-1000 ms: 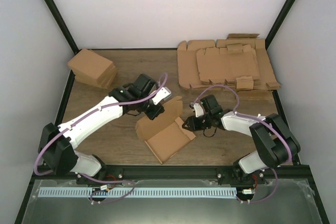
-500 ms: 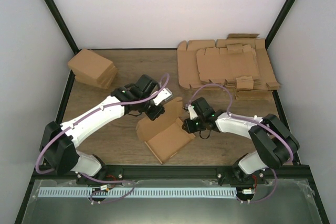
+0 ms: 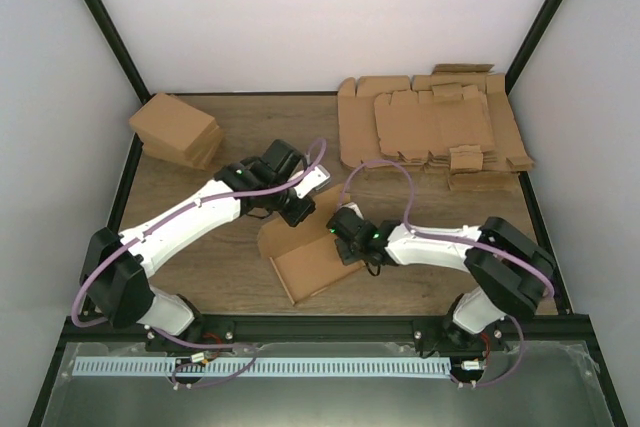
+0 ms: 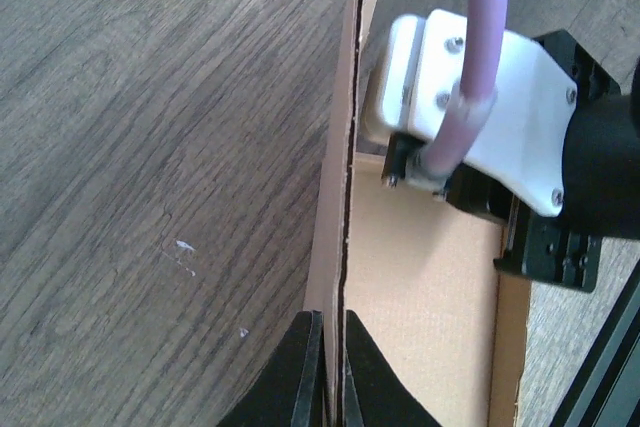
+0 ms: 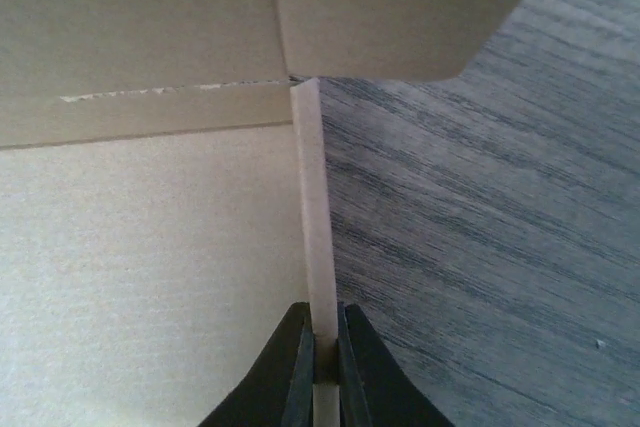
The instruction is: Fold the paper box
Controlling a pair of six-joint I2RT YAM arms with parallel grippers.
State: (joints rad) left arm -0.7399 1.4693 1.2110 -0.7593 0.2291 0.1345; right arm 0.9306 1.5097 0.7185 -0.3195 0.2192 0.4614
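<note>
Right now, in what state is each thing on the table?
paper box: partly folded, some flaps upright, base lying flat.
left fingers: shut on one upright box flap.
right fingers: shut on another upright flap's edge.
cardboard sheets: flat, unfolded, piled.
cartons: folded, stacked.

Flat cardboard sheets (image 3: 435, 127) and stacked cartons (image 3: 178, 132) lie well apart on the table (image 3: 270, 122).
</note>
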